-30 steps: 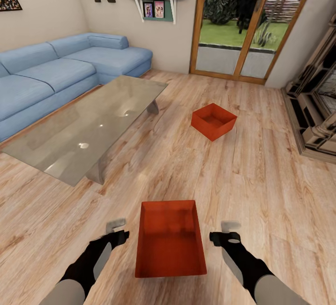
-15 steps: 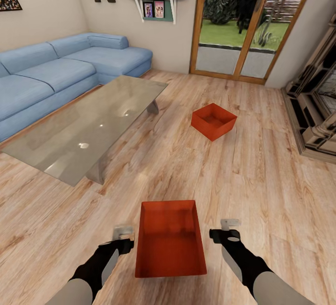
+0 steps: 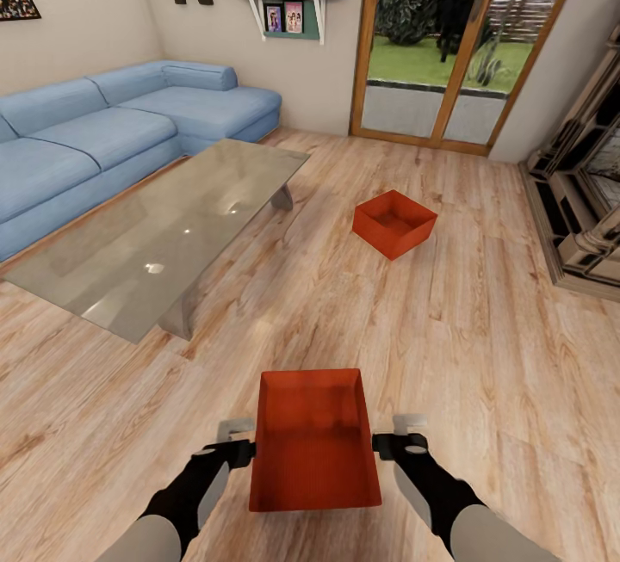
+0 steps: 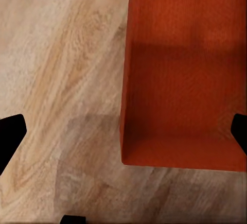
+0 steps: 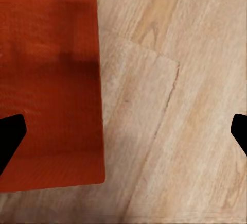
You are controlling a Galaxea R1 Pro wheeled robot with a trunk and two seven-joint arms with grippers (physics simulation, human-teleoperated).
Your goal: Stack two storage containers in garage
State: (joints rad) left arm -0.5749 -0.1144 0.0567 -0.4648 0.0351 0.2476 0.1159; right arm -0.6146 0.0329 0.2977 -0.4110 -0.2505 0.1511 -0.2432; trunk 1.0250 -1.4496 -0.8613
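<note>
On the wood floor (image 3: 482, 347) of the living room, the left gripper (image 3: 234, 440) hovers with fingers apart at the left wall of the near red bin (image 3: 313, 441), which sits between both arms. At its right wall the right gripper (image 3: 406, 433) straddles the rim, fingers likewise spread. Farther off, right of the glass table (image 3: 164, 235), sits the second red bin (image 3: 393, 223).

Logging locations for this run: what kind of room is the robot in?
Most likely a living room: a blue sectional sofa, a glass coffee table, and wood-framed glass doors opening onto a garden, over light wood-plank flooring.
</note>
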